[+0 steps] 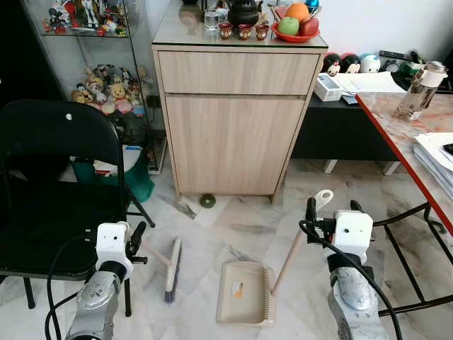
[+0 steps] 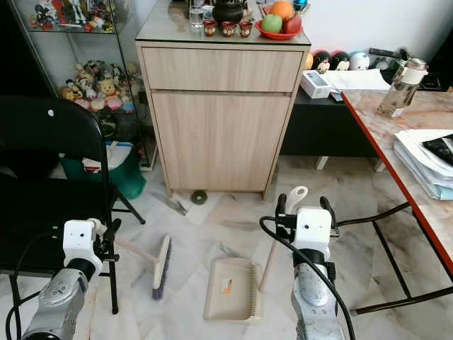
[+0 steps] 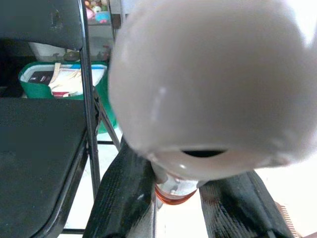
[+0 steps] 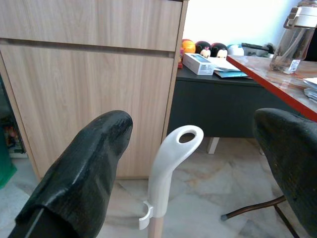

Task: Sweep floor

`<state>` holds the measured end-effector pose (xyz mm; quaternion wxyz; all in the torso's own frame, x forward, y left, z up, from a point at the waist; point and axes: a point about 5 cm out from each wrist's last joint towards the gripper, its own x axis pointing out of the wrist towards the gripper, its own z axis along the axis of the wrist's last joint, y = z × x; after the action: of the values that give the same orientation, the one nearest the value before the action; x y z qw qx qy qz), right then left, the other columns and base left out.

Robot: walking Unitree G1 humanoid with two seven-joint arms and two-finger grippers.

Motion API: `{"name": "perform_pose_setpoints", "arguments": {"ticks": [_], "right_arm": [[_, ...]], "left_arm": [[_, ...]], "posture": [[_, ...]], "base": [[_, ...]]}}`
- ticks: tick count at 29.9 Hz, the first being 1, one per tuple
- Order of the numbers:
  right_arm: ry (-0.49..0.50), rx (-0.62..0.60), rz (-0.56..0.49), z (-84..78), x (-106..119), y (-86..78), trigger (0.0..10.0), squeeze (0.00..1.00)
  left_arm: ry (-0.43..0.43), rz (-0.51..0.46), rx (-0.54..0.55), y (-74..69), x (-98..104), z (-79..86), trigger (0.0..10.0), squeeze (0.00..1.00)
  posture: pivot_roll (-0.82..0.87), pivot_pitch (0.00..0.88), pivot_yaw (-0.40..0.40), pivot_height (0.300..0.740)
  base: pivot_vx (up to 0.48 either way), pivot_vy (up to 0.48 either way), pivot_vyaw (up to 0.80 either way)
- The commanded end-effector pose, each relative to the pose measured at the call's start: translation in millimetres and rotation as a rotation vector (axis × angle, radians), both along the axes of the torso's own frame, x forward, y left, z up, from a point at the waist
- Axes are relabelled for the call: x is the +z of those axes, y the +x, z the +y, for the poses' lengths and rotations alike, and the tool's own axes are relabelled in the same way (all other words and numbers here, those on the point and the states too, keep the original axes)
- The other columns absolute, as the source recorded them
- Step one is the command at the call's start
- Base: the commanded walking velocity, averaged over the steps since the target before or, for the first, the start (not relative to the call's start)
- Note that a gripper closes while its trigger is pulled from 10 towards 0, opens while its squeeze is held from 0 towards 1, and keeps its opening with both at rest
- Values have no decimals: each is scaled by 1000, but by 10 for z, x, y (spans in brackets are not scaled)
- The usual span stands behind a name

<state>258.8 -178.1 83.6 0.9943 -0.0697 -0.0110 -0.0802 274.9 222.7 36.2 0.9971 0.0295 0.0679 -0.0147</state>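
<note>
Left gripper (image 3: 173, 198) clenched on smooth, rounded beige plastic broom handle (image 3: 208, 84). Right gripper (image 4: 193, 163) released, straddling looped white handle of beige ribbed dustpan (image 1: 245, 292) on glossy marble floor (image 1: 233, 227).

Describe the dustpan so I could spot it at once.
Find the tall wooden cabinet against the wall; on the marble floor before it lies a beige dustpan. Its long handle rises toward the right gripper, and unlike the broom beside it, it is a flat tray with comb teeth.
</note>
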Motion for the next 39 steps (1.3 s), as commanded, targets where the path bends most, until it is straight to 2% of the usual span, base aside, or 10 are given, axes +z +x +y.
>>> {"name": "perform_pose_setpoints", "arguments": {"ticks": [1,19,39], "right_arm": [[-2,-7,-19,-26,45,19,10000,0],[-5,-6,-12,-30,41,47,10000,0],[0,0,-1,-23,18,52,10000,0]], "left_arm": [[1,-51,-16,42,89,-29,10000,0],[-2,-52,-17,56,94,-32,10000,0],[1,-48,-16,47,80,-28,10000,0]], "posture": [[-78,40,-55,740],[-79,51,-57,740],[-80,56,-58,740]], "base": [[281,0,0],[304,0,0],[0,0,0]]}}
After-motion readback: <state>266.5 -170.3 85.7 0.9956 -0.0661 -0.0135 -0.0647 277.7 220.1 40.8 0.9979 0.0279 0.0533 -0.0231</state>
